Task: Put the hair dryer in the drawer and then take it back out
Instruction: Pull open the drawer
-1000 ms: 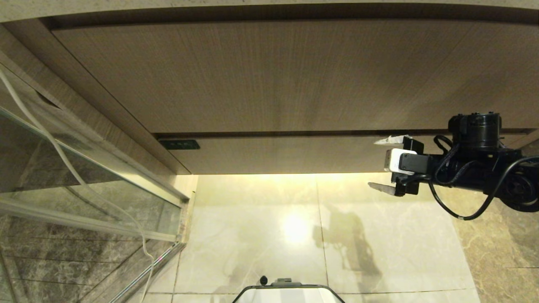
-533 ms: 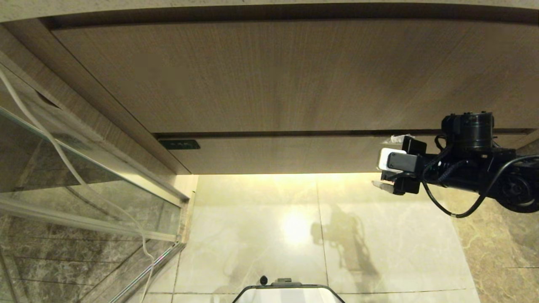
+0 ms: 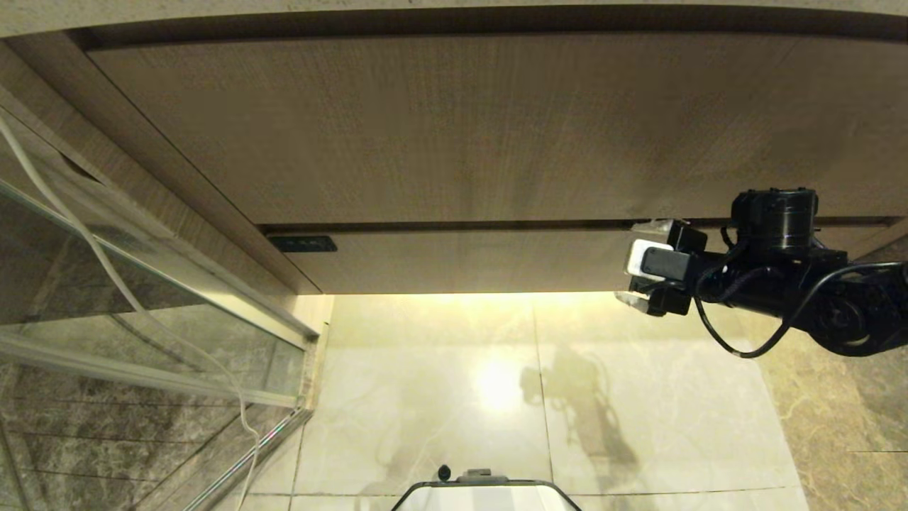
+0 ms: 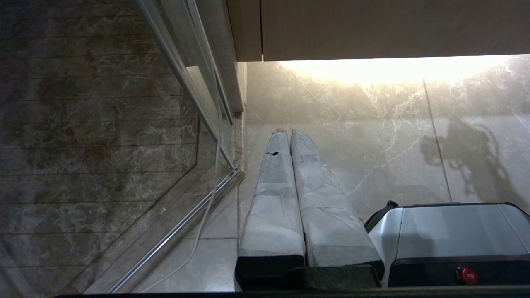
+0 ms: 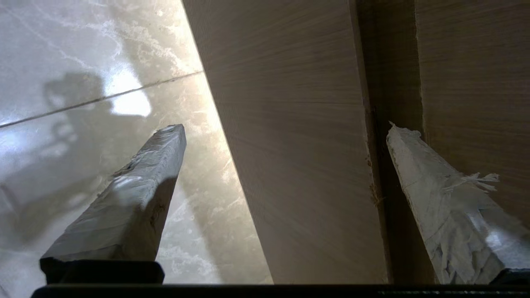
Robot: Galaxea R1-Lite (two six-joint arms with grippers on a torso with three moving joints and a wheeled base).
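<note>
The right gripper (image 3: 638, 262) is at the drawer front, somewhat right of its middle, its two taped fingers spread wide and holding nothing. One finger (image 5: 439, 207) points into the dark gap along the drawer's upper edge, between the drawer and the taller wood panel (image 3: 454, 128) above it. The other finger (image 5: 124, 207) hangs below the drawer's lower edge, out over the pale marble floor (image 3: 496, 397). The flat drawer front lies between the two fingers, and whether either fingertip touches it cannot be told. The drawer is shut, flush with the cabinet. Far from the gripper, at the drawer's left end, is a small dark label (image 3: 303, 243).

The hair dryer is not in view. Only a thin white cord (image 3: 106, 270) shows, well away from the gripper, running down along the glass partition (image 3: 142, 284) at the far side.

The left gripper (image 4: 285, 136) is parked low beside the robot's base (image 4: 455, 231), its fingers pressed together and empty, pointing over the floor toward the corner where the partition meets the cabinet.
</note>
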